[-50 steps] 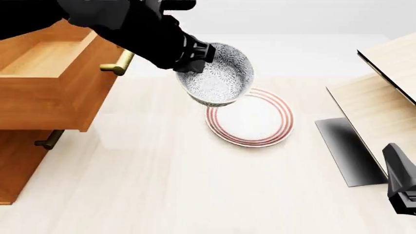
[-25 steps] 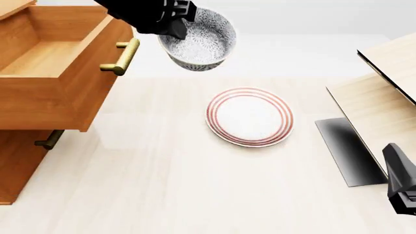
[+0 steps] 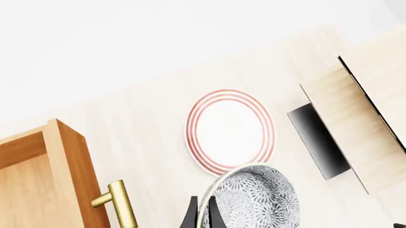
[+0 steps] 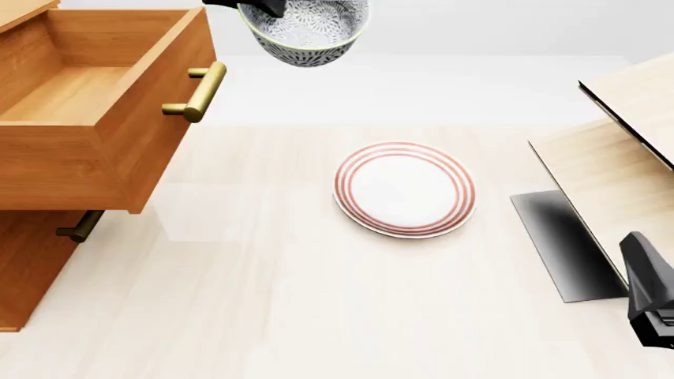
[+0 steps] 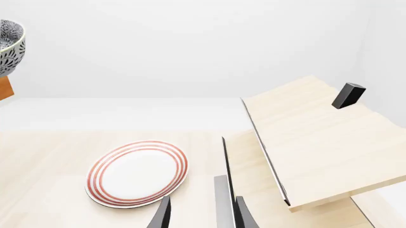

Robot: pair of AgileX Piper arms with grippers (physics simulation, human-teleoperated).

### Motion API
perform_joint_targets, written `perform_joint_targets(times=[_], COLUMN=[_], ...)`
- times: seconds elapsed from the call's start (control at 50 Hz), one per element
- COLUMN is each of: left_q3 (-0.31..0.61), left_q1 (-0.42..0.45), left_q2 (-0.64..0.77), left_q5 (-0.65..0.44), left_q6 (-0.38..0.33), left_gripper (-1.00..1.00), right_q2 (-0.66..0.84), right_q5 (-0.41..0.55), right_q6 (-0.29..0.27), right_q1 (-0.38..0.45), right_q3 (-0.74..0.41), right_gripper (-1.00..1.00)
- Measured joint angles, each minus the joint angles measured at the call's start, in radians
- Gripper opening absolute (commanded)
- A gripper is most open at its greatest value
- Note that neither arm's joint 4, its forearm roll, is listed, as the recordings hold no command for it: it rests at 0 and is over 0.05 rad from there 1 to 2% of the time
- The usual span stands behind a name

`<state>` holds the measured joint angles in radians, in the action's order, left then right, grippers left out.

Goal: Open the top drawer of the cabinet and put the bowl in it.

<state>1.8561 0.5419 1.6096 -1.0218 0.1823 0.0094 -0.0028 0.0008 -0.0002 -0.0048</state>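
The speckled grey-and-white bowl (image 4: 308,31) hangs high in the air at the top of the front view, just right of the open top drawer (image 4: 74,95). My left gripper (image 4: 258,6) is shut on the bowl's rim. In the left wrist view its fingers (image 3: 192,216) pinch the rim of the bowl (image 3: 257,199), with the drawer's brass handle (image 3: 120,204) close beside. The drawer stands pulled out of the orange-brown cabinet (image 4: 27,268) and its inside is bare. My right gripper (image 5: 203,216) is open and holds nothing, low at the table's right.
A white plate with red rings (image 4: 406,189) lies mid-table below the bowl's height. A pale light-wood structure (image 4: 616,150) with a dark grey base (image 4: 563,245) fills the right side. The second drawer's handle (image 4: 79,227) shows under the open drawer.
The left gripper has lifted the bowl off the plate area, up and leftward toward the open drawer. The right arm has not moved.
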Motion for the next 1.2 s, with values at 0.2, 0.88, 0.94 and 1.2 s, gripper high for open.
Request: perform_joint_targets(times=[0.2, 0.88, 0.94, 1.2], left_q3=[0.062, 0.024, 0.007, -0.05], left_q1=[-0.03, -0.16, -0.169, -0.211], left_q2=[-0.001, -0.12, -0.133, -0.181], left_q5=[-0.043, -0.077, -0.072, -0.057], left_q6=[0.006, 0.036, 0.04, 0.058], left_gripper=[-1.0, -1.0, -1.0, -1.0], right_q2=[0.0, 0.0, 0.0, 0.0], right_q5=[0.0, 0.0, 0.0, 0.0], right_q6=[0.0, 0.0, 0.0, 0.0], right_q1=[0.0, 0.0, 0.0, 0.0], right_q3=[0.0, 0.0, 0.0, 0.0], right_gripper=[1.0, 1.0, 1.0, 1.0])
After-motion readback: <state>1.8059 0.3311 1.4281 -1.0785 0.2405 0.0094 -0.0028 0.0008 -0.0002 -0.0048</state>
